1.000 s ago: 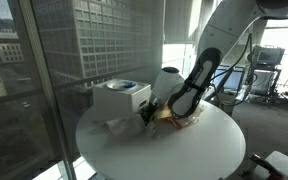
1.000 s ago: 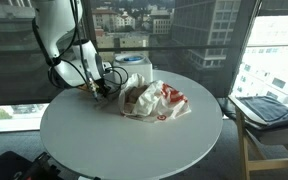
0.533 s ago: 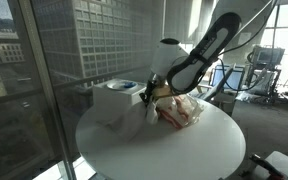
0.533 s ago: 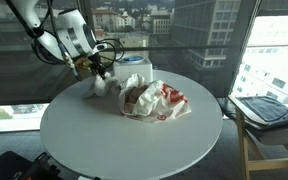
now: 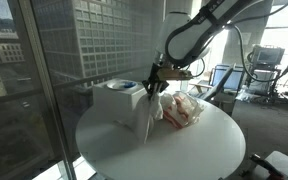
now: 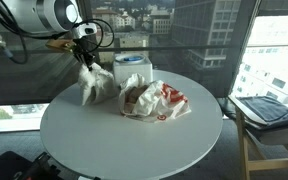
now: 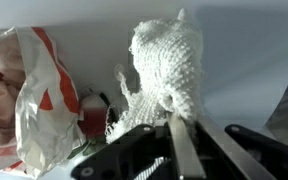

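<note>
My gripper [image 5: 156, 87] [image 6: 86, 62] is shut on a white knitted cloth [image 5: 148, 115] [image 6: 94, 84] and holds it lifted, with its lower end hanging down to the round white table [image 5: 194, 150] [image 6: 124, 140]. In the wrist view the cloth [image 7: 169, 62] hangs from between the fingers [image 7: 176, 122]. A crumpled red and white plastic bag [image 5: 181, 110] [image 6: 154, 100] [image 7: 29, 95] lies on the table right beside the cloth.
A white box with a white-rimmed plate on top [image 5: 119, 97] [image 6: 132, 68] stands at the table's edge near the window. Glass walls surround the table. A chair with a dark cushion [image 6: 266, 110] stands beside the table.
The gripper has risen from table level, pulling the white cloth up and away from the bag so it now hangs stretched from the fingers.
</note>
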`<state>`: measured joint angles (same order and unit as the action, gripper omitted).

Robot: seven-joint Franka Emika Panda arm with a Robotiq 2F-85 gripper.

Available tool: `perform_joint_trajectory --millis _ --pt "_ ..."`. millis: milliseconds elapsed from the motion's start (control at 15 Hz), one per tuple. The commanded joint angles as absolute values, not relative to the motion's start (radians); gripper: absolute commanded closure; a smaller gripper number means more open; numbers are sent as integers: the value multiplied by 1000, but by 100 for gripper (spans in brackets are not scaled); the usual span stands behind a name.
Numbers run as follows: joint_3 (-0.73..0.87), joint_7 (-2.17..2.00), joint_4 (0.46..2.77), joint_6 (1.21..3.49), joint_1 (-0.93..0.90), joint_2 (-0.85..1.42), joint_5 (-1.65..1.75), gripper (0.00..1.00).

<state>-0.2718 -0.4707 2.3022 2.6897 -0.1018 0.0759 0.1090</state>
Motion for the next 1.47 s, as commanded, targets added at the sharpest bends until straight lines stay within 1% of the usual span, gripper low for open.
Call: perform_joint_trajectory --millis 0,200,267,667,933,1200,1267,1333,1400 --pt "-243 -266 2310 2592 -128 39 -69 96" --pt "-207 -196 2290 2531 -124 98 -57 95" --pt "-191 -196 2290 2546 -123 124 -20 95" --pt "-121 -199 2272 2770 -171 299 188 95" --pt "-88 -193 2239 2917 -233 383 227 95" --pt "-22 -205 2167 2978 -314 468 243 95" --pt "-11 -204 2145 2973 -327 491 236 77" --pt "-6 -205 2127 2964 -335 510 225 64" --pt "-18 -202 2110 2946 -329 527 202 57"
